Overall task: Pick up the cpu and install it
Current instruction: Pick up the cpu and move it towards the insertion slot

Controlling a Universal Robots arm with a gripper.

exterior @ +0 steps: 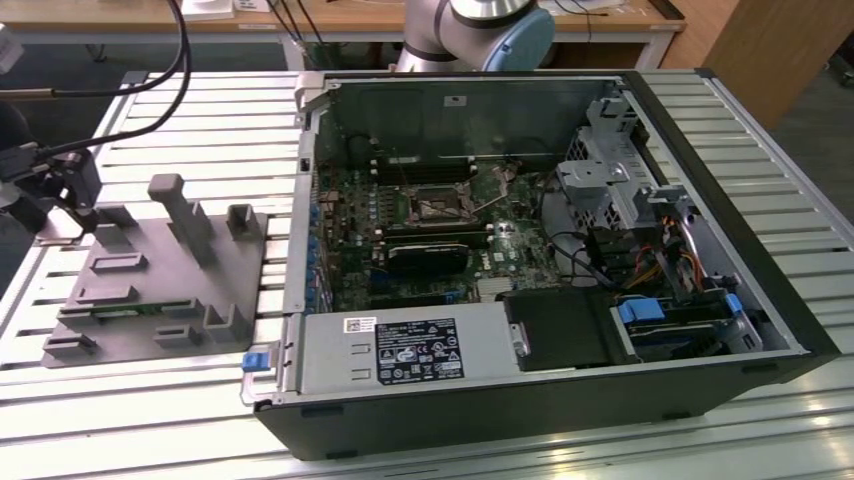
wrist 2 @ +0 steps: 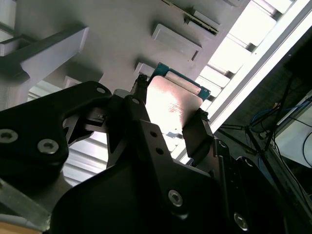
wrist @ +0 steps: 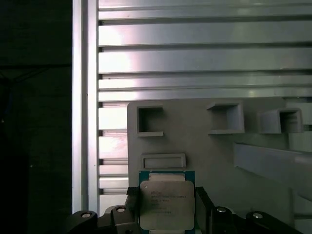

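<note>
While your gripper (wrist: 166, 208) hangs over the grey tray (wrist: 219, 151), you can see its fingers (wrist: 201, 204) pinching the cpu (wrist: 166, 201) by two opposite edges.

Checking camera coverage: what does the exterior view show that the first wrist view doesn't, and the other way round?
Exterior view: the open computer case, with the socket on its board, at the exterior view's right of the tray.
First wrist view: the cpu, metal top facing the camera, clamped between the gripper's fingers over the tray.
Both: the gripper, the grey tray and the slatted table.
</note>
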